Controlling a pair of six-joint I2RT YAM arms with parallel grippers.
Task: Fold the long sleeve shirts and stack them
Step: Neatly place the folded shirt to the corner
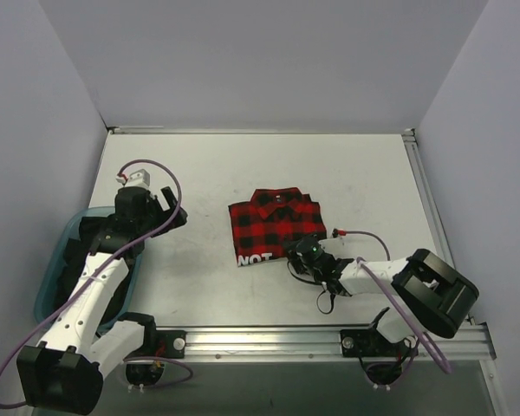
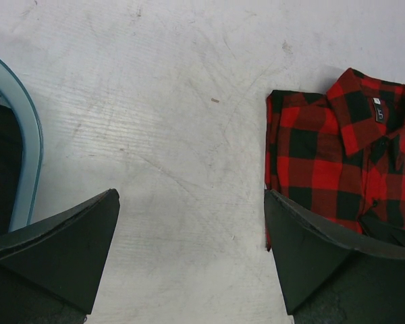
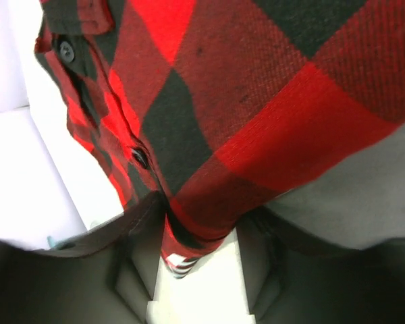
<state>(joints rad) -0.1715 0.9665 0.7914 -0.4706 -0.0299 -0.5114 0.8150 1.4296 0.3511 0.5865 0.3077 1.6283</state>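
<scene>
A red-and-black check flannel shirt [image 1: 276, 227] lies folded at the middle of the table, collar toward the far side, white lettering [image 1: 254, 258] at its near left edge. My right gripper [image 1: 302, 256] is at the shirt's near right corner, its jaws closed on a thick fold of the fabric [image 3: 256, 101]; the gripper [image 3: 201, 250] has the cloth edge between its fingers. My left gripper [image 1: 166, 208] is open and empty above bare table, left of the shirt [image 2: 344, 155]. In its wrist view the left gripper [image 2: 192, 196] has only table between its fingers.
A light blue bin [image 1: 56, 251] with dark contents stands at the table's left edge under my left arm; its rim [image 2: 23, 108] shows in the left wrist view. White walls enclose the table on three sides. A metal rail [image 1: 286, 338] runs along the near edge.
</scene>
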